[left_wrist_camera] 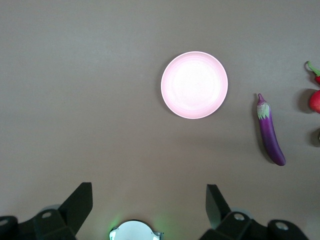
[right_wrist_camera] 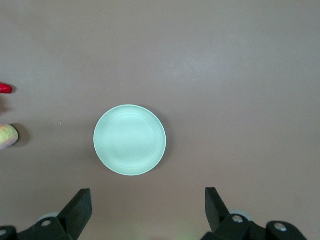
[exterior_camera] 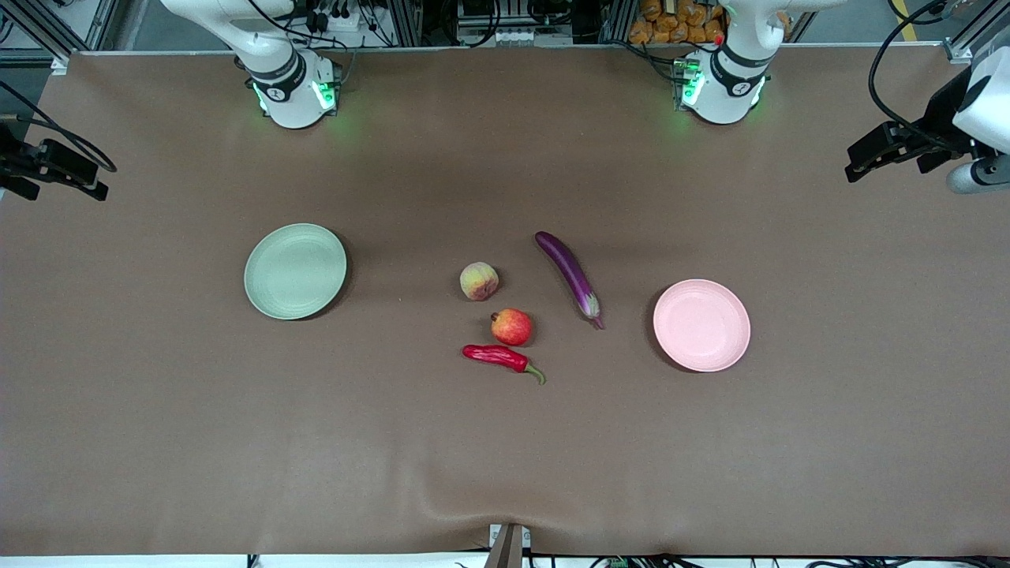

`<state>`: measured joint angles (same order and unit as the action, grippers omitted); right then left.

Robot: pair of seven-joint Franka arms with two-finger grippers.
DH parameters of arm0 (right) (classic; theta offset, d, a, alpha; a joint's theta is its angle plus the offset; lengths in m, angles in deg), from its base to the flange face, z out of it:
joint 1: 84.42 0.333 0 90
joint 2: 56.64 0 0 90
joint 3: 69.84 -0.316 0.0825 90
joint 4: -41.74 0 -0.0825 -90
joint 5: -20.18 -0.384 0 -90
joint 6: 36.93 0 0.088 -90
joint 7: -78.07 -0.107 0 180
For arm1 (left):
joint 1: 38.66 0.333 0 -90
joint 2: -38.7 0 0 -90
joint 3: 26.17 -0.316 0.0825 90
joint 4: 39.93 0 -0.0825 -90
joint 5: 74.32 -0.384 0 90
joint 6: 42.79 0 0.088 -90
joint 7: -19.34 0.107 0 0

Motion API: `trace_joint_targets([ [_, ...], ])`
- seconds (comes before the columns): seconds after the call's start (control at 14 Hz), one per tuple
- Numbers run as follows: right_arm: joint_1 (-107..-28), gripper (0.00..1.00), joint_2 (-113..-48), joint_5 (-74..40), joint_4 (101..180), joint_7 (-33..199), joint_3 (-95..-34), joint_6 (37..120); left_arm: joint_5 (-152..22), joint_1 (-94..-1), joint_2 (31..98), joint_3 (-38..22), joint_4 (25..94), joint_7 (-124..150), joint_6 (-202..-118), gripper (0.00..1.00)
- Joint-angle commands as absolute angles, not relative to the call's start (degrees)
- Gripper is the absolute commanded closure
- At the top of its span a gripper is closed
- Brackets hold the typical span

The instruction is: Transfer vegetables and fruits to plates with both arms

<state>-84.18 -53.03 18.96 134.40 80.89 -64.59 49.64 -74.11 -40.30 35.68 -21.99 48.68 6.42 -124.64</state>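
Vegetables and fruits sit grouped mid-table, both plates bare. Front view: peach (exterior_camera: pixel 479 282) farthest from the camera of the small cluster; pomegranate (exterior_camera: pixel 512 326) just nearer, close by it but apart; red chili (exterior_camera: pixel 502 358) nearest, lying crosswise, almost touching the pomegranate, green stem toward the left arm's end. Purple eggplant (exterior_camera: pixel 570 275) lies slantwise beside the cluster, between it and the pink plate (exterior_camera: pixel 701 325), apart from both. Green plate (exterior_camera: pixel 295 270) sits well apart toward the right arm's end. Brown table (exterior_camera: pixel 505 457) otherwise carries nothing between fruit and plates. Both arm bases glow green at the table's edge; the arms wait, raised high.

Left wrist view: left gripper (left_wrist_camera: pixel 150 202) hangs over bare table, jaws spread wide, nothing between them. Pink plate (left_wrist_camera: pixel 194 85) lies unobstructed; eggplant (left_wrist_camera: pixel 270 130) beside it, with slivers of chili (left_wrist_camera: pixel 314 71) and pomegranate (left_wrist_camera: pixel 315 101) at the frame edge.

Right wrist view: right gripper (right_wrist_camera: pixel 149 206) likewise high over bare table, jaws wide apart and holding nothing. Green plate (right_wrist_camera: pixel 130 140) is in the open, nothing on it; peach (right_wrist_camera: pixel 7 136) and the chili's tip (right_wrist_camera: pixel 5 88) peek in at the edge.
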Motion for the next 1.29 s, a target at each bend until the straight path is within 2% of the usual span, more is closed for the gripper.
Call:
trace_joint_targets([
  [0.0,-85.4,0.0,-53.2,19.7,134.3,81.6,-65.4,48.8,-74.5,-40.2,35.9,-22.0,47.5,7.0,-124.0,0.0],
  [1.21,-82.6,0.0,-54.2,18.8,134.2,80.9,-65.8,48.1,-75.2,-39.9,37.0,-22.0,49.9,7.2,-122.9,0.0],
])
